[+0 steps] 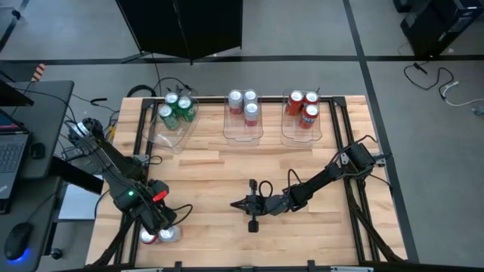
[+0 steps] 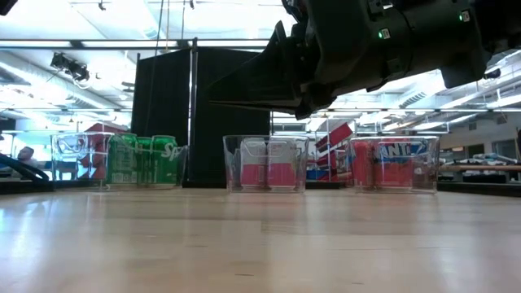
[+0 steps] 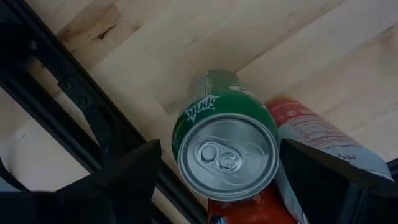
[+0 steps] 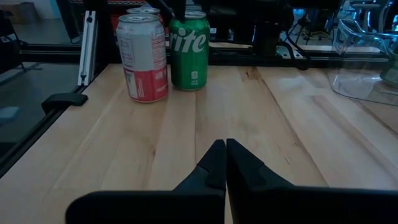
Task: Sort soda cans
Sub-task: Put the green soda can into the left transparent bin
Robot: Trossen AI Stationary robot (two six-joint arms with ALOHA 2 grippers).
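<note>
Only the left wrist view shows the green can [image 3: 227, 140] from above, standing between the left gripper's [image 3: 217, 177] wide-spread fingers, neither visibly touching it. A silver-white can with a red band [image 3: 317, 140] stands just beside it and a red can [image 3: 249, 208] peeks out below. From overhead the arm hides that green can – only two tops [image 1: 160, 236] show at the near left corner of the table [image 1: 227, 174]. The right wrist view shows the same cluster side-on from across the table.

Counted overhead: three green cans in the left bin [image 1: 172, 117], three silver-white cans in the middle bin [image 1: 243, 117], three red cans in the right bin [image 1: 302, 117] – plus three loose ones.

The right gripper [image 1: 240, 203] lies low mid-table, fingertips pressed together, holding nothing
</note>
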